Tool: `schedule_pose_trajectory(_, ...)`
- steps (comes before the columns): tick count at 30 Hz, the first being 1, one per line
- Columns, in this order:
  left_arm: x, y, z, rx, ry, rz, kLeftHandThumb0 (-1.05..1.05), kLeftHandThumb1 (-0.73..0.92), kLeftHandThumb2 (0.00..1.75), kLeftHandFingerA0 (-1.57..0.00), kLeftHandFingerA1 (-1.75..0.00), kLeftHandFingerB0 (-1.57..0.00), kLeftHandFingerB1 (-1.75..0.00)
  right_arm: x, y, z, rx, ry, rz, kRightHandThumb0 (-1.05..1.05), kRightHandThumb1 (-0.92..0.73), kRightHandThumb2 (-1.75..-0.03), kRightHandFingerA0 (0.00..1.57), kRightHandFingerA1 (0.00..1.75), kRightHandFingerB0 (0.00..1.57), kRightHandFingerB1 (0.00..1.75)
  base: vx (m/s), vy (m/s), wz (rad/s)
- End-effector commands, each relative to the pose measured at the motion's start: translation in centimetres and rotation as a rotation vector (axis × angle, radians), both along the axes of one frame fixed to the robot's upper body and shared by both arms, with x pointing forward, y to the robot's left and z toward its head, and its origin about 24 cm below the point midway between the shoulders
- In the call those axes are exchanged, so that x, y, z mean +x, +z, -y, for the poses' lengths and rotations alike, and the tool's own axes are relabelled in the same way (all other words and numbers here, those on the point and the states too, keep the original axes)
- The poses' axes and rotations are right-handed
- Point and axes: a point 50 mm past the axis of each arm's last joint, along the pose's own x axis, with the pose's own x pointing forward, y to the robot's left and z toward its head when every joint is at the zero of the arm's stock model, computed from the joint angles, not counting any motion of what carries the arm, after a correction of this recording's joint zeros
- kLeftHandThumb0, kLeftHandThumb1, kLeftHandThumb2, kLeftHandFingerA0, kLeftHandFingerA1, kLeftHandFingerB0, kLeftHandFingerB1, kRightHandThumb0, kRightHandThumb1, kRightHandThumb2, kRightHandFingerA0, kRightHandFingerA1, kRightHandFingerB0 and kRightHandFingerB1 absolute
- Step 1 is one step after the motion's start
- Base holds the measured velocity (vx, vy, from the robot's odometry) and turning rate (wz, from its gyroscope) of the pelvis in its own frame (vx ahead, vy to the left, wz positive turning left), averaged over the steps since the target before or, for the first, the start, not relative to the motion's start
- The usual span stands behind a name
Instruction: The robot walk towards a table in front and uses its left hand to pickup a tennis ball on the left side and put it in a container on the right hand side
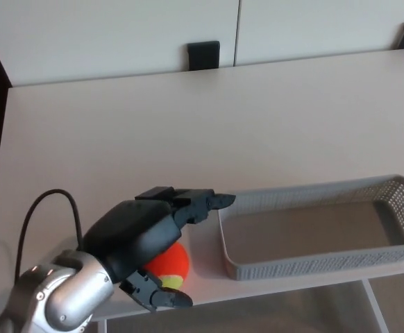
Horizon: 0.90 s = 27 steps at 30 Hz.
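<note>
An orange and yellow tennis ball sits near the front edge of the pale table, just left of a grey mesh container. My left hand is over the ball, its fingers stretched out past it and its thumb below. The hand covers most of the ball, and I cannot see whether the ball rests on the table or is lifted. The container holds nothing. My right hand does not show.
White panels with two black brackets stand behind the table's far edge. The container's left wall is close to my fingertips. A black cable loops off my left forearm.
</note>
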Motion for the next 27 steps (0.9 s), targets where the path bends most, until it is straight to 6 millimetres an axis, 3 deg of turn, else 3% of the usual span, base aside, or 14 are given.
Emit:
schedule_pose_trajectory(1,0.6,-1.3,-0.9,0.373,0.036,0.208,-0.17,0.34,0.58,-0.07,-0.19,-0.11,-0.33,0.2,0.5,1.2,-0.038,0.011,-0.086,-0.31,-0.66,-0.59,0.48,0.42,0.33,0.36,0.0,0.0,0.0)
schedule_pose_trajectory(2,0.6,-1.3,-0.9,0.379,0.037,0.214,-0.17,0.34,0.58,-0.07,-0.19,-0.11,-0.33,0.2,0.5,1.2,-0.038,0.012,-0.088,-0.31,-0.66,-0.59,0.48,0.42,0.33,0.36,0.0,0.0,0.0)
schedule_pose_trajectory(3,0.6,-1.4,-0.9,0.398,0.037,0.237,-0.15,0.39,0.51,-0.1,-0.29,-0.24,-0.3,0.2,0.5,1.2,-0.042,0.014,-0.093,-0.31,-0.66,-0.59,0.47,0.42,0.33,0.35,0.0,0.0,0.0)
schedule_pose_trajectory(5,0.7,-1.6,-1.0,0.441,0.038,0.282,-0.08,0.39,0.51,-0.12,-0.29,-0.25,-0.3,0.3,0.4,1.2,-0.048,0.019,-0.099,-0.31,-0.65,-0.59,0.47,0.42,0.33,0.36,0.0,0.0,0.0)
schedule_pose_trajectory(20,-0.1,-1.0,-1.2,0.503,0.036,0.37,-0.25,0.36,0.53,-0.15,-0.33,-0.24,-0.32,0.9,0.4,1.2,-0.039,0.016,-0.095,-0.3,-0.65,-0.59,0.48,0.42,0.33,0.36,0.0,0.0,0.0)
schedule_pose_trajectory(21,-0.6,-0.8,-1.3,0.497,0.031,0.384,-0.19,0.21,0.79,-0.09,-0.53,-0.08,-0.49,0.7,0.5,1.1,-0.045,0.027,-0.101,-0.32,-0.66,-0.59,0.48,0.42,0.33,0.36,0.0,0.0,0.0)
schedule_pose_trajectory(25,-1.0,-0.7,-1.4,0.488,0.033,0.395,-0.19,0.21,0.79,-0.09,-0.53,-0.08,-0.49,0.7,0.5,1.0,-0.039,0.028,-0.099,-0.32,-0.66,-0.59,0.47,0.42,0.33,0.36,0.0,0.0,0.0)
schedule_pose_trajectory(26,-1.1,-0.6,-1.4,0.487,0.035,0.397,-0.32,0.33,0.54,-0.15,-0.36,-0.24,-0.33,0.7,0.5,1.0,-0.039,0.029,-0.101,-0.31,-0.66,-0.59,0.46,0.42,0.33,0.36,0.0,0.0,0.0)
schedule_pose_trajectory(27,-1.2,-0.5,-1.5,0.487,0.038,0.4,-0.32,0.33,0.54,-0.15,-0.36,-0.24,-0.33,0.8,0.6,1.0,-0.04,0.03,-0.102,-0.31,-0.66,-0.59,0.46,0.42,0.33,0.36,0.0,0.0,0.0)
